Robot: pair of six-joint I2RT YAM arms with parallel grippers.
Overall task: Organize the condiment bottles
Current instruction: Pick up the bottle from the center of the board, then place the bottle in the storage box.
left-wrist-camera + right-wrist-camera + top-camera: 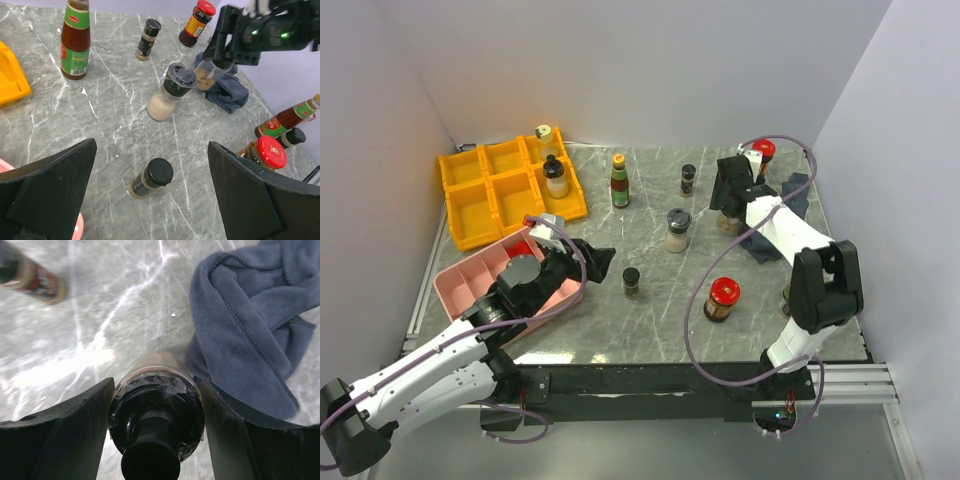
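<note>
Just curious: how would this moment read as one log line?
left gripper: open, near small black-capped spice jar | right gripper: straddling black-capped brownish jar beside blue-grey cloth, grip unconfirmed

Three cameras we are looking through: one fixed overhead, two riding the wrists.
From high behind the near edge we are looking down and forward over the whole table, from well back; from the left wrist we are gazing low across that table toward its far right, framed by the fingers of the left gripper, at middling range; from the right wrist we are peering almost straight down, very near, past the right gripper onto the brownish jar and the cloth; all three are sharing that jar and that cloth.
</note>
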